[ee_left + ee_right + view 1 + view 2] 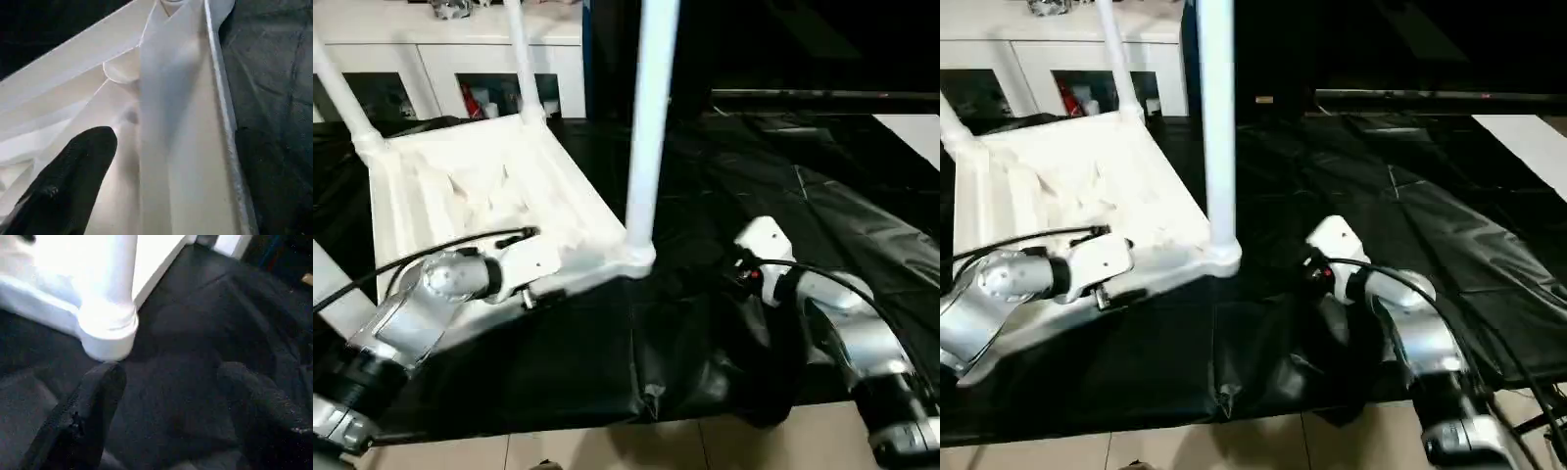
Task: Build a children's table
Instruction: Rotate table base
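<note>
The children's table point(480, 191) lies upside down on black cloth, with its ribbed underside up. White tube legs stand from its corners, the nearest one point(646, 127) at the front right corner. My left gripper point(530, 294) is at the table's near rim. It is open, and one black finger point(68, 181) lies inside the ribbed underside beside the rim point(220, 122). My right gripper point(166, 396) hangs open over the cloth just right of the nearest leg's socket point(107, 328), holding nothing.
A white cabinet point(440, 59) with glass-fronted compartments stands behind the table. The wrinkled black cloth point(803, 186) spreads to the right. Its front edge hangs over a tiled floor point(607, 446). A dark bar point(803, 95) runs along the back right.
</note>
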Controlling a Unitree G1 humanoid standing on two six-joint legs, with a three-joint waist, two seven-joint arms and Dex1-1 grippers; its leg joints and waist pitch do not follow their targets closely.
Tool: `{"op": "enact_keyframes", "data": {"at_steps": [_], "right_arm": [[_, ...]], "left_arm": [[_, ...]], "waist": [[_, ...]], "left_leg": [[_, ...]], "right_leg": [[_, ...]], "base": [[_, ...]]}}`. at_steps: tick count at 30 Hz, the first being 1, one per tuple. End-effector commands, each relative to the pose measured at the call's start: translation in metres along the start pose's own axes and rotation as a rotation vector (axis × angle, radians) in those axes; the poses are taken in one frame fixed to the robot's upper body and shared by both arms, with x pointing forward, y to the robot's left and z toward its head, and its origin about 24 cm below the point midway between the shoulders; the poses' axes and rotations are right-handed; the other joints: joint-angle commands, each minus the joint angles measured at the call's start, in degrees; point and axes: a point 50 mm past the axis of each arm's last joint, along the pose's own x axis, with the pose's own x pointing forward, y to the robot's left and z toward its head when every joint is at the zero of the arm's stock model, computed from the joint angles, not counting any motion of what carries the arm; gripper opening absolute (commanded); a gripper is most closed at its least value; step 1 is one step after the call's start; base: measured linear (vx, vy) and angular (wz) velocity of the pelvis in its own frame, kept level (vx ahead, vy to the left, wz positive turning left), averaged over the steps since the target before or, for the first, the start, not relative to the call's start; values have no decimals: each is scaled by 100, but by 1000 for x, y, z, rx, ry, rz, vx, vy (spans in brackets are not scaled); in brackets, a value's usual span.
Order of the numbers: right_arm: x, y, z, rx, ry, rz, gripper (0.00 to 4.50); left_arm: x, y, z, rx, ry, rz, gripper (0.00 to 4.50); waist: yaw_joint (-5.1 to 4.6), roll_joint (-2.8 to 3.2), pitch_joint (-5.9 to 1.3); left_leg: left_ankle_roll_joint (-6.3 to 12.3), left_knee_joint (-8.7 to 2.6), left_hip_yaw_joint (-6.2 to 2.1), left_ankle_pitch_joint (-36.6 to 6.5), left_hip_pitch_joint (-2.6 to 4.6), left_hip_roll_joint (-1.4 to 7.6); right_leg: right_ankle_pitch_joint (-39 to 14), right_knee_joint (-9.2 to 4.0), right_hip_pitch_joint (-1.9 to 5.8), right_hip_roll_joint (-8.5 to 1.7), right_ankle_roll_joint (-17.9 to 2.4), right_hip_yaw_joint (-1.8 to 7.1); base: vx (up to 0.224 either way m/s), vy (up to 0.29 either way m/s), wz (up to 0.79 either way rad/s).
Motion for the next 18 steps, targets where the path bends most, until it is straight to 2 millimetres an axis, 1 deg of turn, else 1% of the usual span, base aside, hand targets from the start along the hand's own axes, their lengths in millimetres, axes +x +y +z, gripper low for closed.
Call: {"op": "enact_keyframes", "data": {"at_steps": [1,2,3,4,5,6,7,8,9,10,11,12,13,14,15,16,17,18], "right_arm": [[-4,-2,6,69,-28,-54,348],[-5,-1,4,104,-26,-109,348],[-6,-1,3,126,-24,-148,348],[-7,2,0,174,-24,-230,348],[-8,3,-1,198,-28,-262,348],[-10,7,-2,219,-33,-284,348],[-11,11,-2,220,-42,-297,348],[-11,15,-3,216,-49,-307,348],[-11,18,-3,215,-56,-316,348],[-9,20,-2,222,-65,-323,348],[-7,23,-2,252,-70,-319,348],[-5,24,-2,270,-71,-315,348],[-2,26,-1,267,-65,-315,348],[-2,26,-1,267,-65,-315,348],[0,27,0,247,-61,-320,348],[1,27,0,240,-61,-320,348],[3,28,2,248,-67,-329,348],[4,29,3,264,-71,-328,348]], "left_arm": [[-4,3,13,-122,-149,60,441],[-5,2,20,-267,-255,126,441],[-7,2,23,-367,-320,170,441],[-8,-5,21,-564,-375,250,441],[-8,-8,17,-610,-374,306,441],[-8,-14,14,-673,-389,369,441],[-10,-21,11,-722,-409,419,441],[-12,-27,10,-742,-429,508,441],[-13,-32,7,-777,-426,577,441],[-14,-36,5,-807,-422,638,441],[-14,-38,4,-852,-424,668,441],[-13,-39,4,-876,-426,679,441],[-13,-39,4,-874,-408,708,441],[-13,-39,4,-874,-408,708,441],[-13,-39,5,-853,-387,734,441],[-13,-38,5,-850,-379,745,441],[-13,-38,6,-843,-358,770,441],[-13,-39,4,-834,-317,783,441]], "waist": [[47,93,-446],[46,119,-456],[44,119,-446],[67,135,-453],[59,124,-443],[56,73,-436],[59,79,-435],[44,78,-420],[35,74,-408],[23,71,-404],[2,75,-386],[-31,92,-375],[10,19,-319],[-76,191,-352],[-85,307,-371],[-225,378,-353],[-302,338,-334],[-335,320,-363]], "left_leg": [[-110,-427,-151,-1669,80,241],[-129,-429,-143,-1613,58,245],[-117,-435,-132,-1625,58,242],[-138,-417,-125,-1667,71,239],[-131,-425,-120,-1662,43,240],[-75,-419,-113,-1710,48,223],[-15,-420,-114,-1700,39,202],[21,-428,-115,-1727,27,207],[21,-426,-111,-1763,18,202],[7,-434,-116,-1827,19,198],[-11,-442,-127,-1974,53,186],[-71,-447,-149,-2092,81,196],[9,-579,-407,-2373,-239,121],[-14,-713,-704,-2970,-202,336],[-49,-780,-904,-3329,-152,471],[17,-1016,-1356,-3733,-69,726],[227,-1064,-1664,-3798,56,752],[217,-1016,-1418,-3468,313,1141]], "right_leg": [[-1632,-434,264,-361,-970,308],[-1352,-377,275,-351,-1109,310],[-1302,-391,266,-337,-1164,306],[-1295,-384,266,-352,-1216,303],[-1257,-380,277,-340,-1234,309],[-1379,-428,269,-329,-1148,300],[-1566,-463,283,-322,-993,293],[-1755,-504,272,-317,-843,296],[-1899,-531,275,-315,-742,291],[-2168,-568,271,-309,-580,280],[-2575,-630,228,-281,-390,253],[-2722,-662,203,-212,-291,200],[-2826,-522,445,-311,-191,-65],[-2449,-513,433,-238,-127,-150],[-2107,-401,444,-210,-246,-169],[-1241,54,384,-34,-506,-145],[-1230,362,229,83,-749,-32],[-1160,379,39,13,-733,107]], "base": [[0,0,0],[0,0,0],[0,0,0],[0,0,0],[0,0,0],[0,0,0],[0,0,0],[0,0,0],[0,0,0],[0,0,0],[0,0,0],[0,0,0],[-44,-24,18],[-44,-24,18],[-19,-50,48],[0,-93,56],[0,-93,56],[-3,-157,61]]}}
